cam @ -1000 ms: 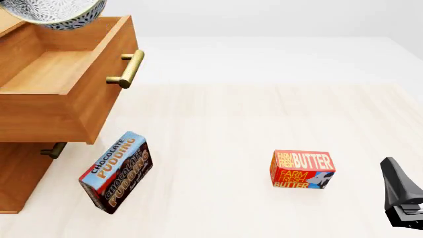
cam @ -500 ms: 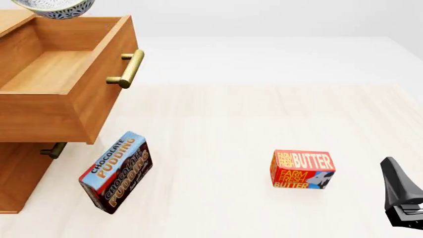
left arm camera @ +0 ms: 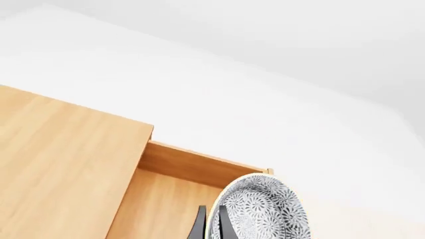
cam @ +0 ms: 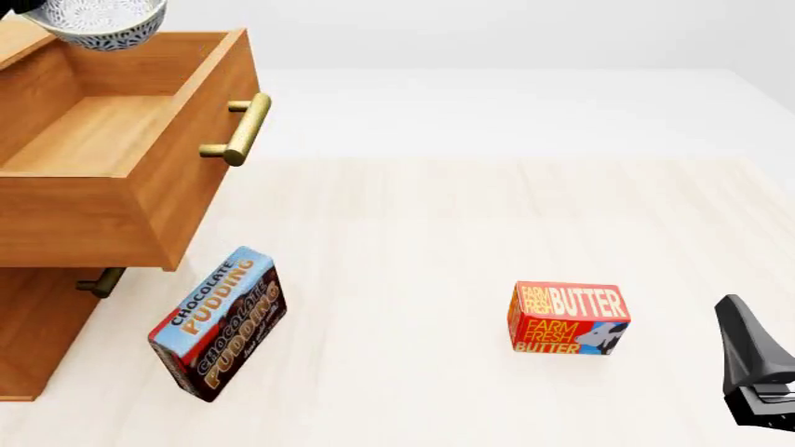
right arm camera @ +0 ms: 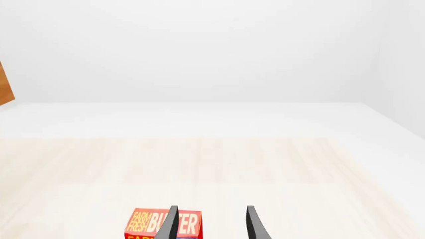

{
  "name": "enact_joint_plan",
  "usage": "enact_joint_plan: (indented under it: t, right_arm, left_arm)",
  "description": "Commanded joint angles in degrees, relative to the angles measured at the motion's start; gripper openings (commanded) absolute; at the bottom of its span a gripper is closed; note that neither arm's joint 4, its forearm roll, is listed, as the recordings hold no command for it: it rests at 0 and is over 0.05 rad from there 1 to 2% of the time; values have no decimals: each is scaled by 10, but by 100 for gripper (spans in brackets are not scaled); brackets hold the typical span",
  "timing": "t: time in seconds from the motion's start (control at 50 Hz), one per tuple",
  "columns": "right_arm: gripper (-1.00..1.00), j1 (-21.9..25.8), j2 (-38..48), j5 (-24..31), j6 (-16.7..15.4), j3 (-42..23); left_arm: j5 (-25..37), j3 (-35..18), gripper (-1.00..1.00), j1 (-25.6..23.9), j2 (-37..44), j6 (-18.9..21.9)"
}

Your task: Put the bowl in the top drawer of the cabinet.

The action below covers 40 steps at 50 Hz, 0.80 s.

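Observation:
The speckled blue-grey bowl (cam: 100, 20) hangs in the air above the rear of the open top drawer (cam: 118, 140), at the front view's top-left corner. In the left wrist view my left gripper (left arm camera: 211, 226) is shut on the bowl's (left arm camera: 262, 211) rim, one finger on each side of it, with the drawer's wooden floor (left arm camera: 166, 209) below. The drawer is pulled far out of the orange-brown cabinet (cam: 35, 326), its brass handle (cam: 242, 128) facing right. My right gripper (cam: 749, 358) rests low at the right edge, open and holding nothing (right arm camera: 211, 224).
A chocolate pudding box (cam: 218, 321) leans on the table just in front of the cabinet, under the open drawer. A red butter box (cam: 568, 318) stands left of my right gripper. The lower drawer's handle (cam: 100, 281) shows beneath the top drawer.
The bowl has moved left and farther back over the drawer, now looking smaller and more level. The right arm and both boxes have stayed still.

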Motion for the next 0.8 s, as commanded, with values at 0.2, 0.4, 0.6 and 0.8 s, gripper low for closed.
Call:
enact_joint_plan:
  t: [0.2,0.4,0.6,0.8]
  right_arm:
    - [100,0,-1,0,0,0]
    - [100,0,0,0,0,0]
    - [100,0,0,0,0,0]
    - [100,0,0,0,0,0]
  left_arm:
    - [-34,23,-100,24,53,6]
    - [-46,37,-100,27,63,16]
    - [-57,54,-100,35,66,16]
    - [-66,68,-100,39,69,17]
